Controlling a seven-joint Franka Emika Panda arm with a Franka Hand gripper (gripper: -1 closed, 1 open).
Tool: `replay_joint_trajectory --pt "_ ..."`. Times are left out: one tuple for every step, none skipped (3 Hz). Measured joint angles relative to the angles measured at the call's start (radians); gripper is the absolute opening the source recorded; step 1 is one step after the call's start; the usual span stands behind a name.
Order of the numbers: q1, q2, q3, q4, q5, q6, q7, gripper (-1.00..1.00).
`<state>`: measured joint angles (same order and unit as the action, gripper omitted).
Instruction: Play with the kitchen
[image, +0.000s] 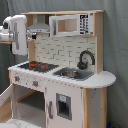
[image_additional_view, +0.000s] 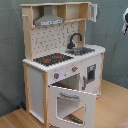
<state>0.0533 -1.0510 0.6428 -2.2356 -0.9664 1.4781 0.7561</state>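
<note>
Kitchen (image: 65, 75): large toy unit of white panels and pale wood, standing on a wood-tone floor against a grey curtain; fills most of both exterior views.
Arm (image: 16, 34): bulky white glossy housing at the first exterior view's left, level with the hood, above and beside the hob corner; apart from the kitchen. Only a dark and white fragment at the second exterior view's right edge.
Claw: cannot tell how far open; nothing seen held.
Oven door (image_additional_view: 71, 103): swung sideways and open, white frame around a clear window, rounded corners; dark cavity behind.
Backsplash (image: 62, 51): white brick-pattern panel in the first exterior view, flat and matte.
Microwave cabinet (image: 70, 24): boxy, white frame, dark control strip at its side.
Hood (image_additional_view: 49, 18): grey, sloped, trapezoid shape.
Sink (image: 72, 73): shallow metallic-looking basin set in the white counter.
Hob (image_additional_view: 52, 59): flat black plate with red rings.
Faucet (image: 85, 60): black, curved gooseneck, smooth.
Knobs (image_additional_view: 65, 72): small round dials on the front panel below the hob.
Step in hand, judged: approach; no contact yet.
Next move, judged: descend toward hob or knobs, light touch, clear of the hood overhang.
</note>
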Motion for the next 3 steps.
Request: replay_joint_trajectory --pt "-0.007 0.001 -0.043 0.02 -0.034 0.002 -0.092 -1.0" --pt "-0.017 0.014 -0.071 0.038 -0.07 0.014 -0.183 -1.0" --pt "-0.038 0.051 -0.096 0.058 -0.108 0.062 -0.261 -1.0"
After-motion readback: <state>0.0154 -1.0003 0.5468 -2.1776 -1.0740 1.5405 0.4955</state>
